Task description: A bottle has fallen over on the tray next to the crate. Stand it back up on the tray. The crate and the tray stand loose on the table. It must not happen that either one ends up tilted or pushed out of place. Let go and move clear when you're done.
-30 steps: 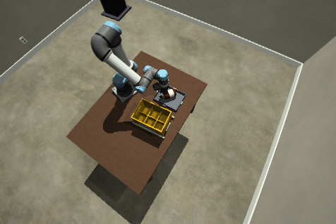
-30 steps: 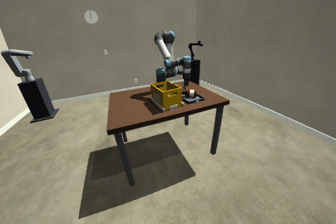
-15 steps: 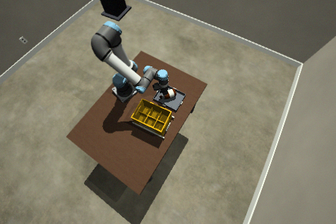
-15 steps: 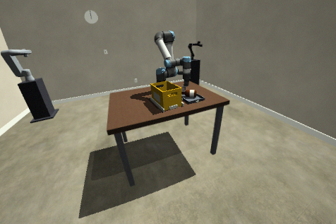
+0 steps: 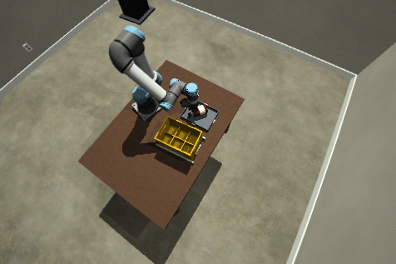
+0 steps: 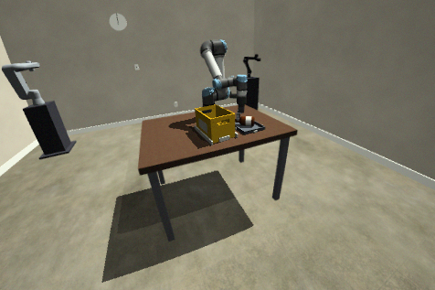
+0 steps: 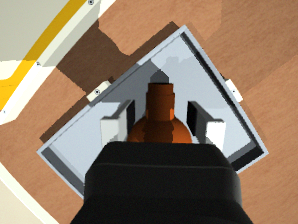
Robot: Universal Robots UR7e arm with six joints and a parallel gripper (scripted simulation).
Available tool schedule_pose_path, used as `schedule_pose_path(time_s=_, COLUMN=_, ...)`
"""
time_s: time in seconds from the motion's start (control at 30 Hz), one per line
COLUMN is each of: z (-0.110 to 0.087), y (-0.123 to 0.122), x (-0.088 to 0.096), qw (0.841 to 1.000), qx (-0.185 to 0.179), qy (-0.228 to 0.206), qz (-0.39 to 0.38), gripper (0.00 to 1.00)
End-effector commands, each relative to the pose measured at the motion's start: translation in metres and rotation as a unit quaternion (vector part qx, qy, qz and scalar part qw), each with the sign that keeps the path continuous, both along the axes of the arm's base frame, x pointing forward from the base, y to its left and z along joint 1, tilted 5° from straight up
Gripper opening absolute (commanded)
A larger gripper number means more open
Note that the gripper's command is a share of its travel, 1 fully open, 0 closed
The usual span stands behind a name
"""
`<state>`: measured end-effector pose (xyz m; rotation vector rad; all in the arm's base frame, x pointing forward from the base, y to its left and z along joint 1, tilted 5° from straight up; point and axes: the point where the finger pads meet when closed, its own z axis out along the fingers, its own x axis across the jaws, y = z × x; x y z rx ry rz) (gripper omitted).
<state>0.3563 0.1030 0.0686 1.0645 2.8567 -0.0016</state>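
The brown bottle [image 5: 202, 110] [image 6: 247, 121] [image 7: 160, 107] with a white label lies on its side on the dark tray [image 5: 206, 123] [image 6: 250, 129] [image 7: 196, 80]. In the top view its neck points left, towards the arm's base side. In the wrist view the neck points up the picture and the bottle's body is hidden under the gripper housing. My gripper [image 7: 160, 111] points down over the bottle and is open. Its two fingers stand one on each side of the neck and shoulder, with a visible gap to the glass on both sides.
The yellow crate [image 5: 197, 146] [image 6: 227, 132] [image 7: 54, 35] with divided compartments stands beside the tray, on a pale base. The tray has a raised rim all round and small pale blocks at its sides. Both stand on the brown table [image 5: 137, 174] [image 6: 160, 145].
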Motion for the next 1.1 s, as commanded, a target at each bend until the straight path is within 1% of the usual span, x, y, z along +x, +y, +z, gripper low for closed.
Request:
schedule_pose_path(time_s=0.0, z=-0.009, y=-0.001, x=0.000, qw=1.000, qx=0.000, qy=0.001, qz=0.000, gripper=1.00)
schedule_pose_path(time_s=0.23, z=-0.017, y=-0.001, x=0.001, qw=1.000, qx=0.000, qy=0.001, qz=0.000, gripper=1.00)
schedule_pose_path(time_s=0.6, z=-0.025, y=-0.001, x=0.001, qw=1.000, qx=0.000, qy=0.001, qz=0.000, gripper=1.00)
schedule_pose_path(time_s=1.07, z=-0.027, y=-0.001, x=0.002, qw=1.000, qx=0.000, qy=0.000, qz=0.000, gripper=1.00)
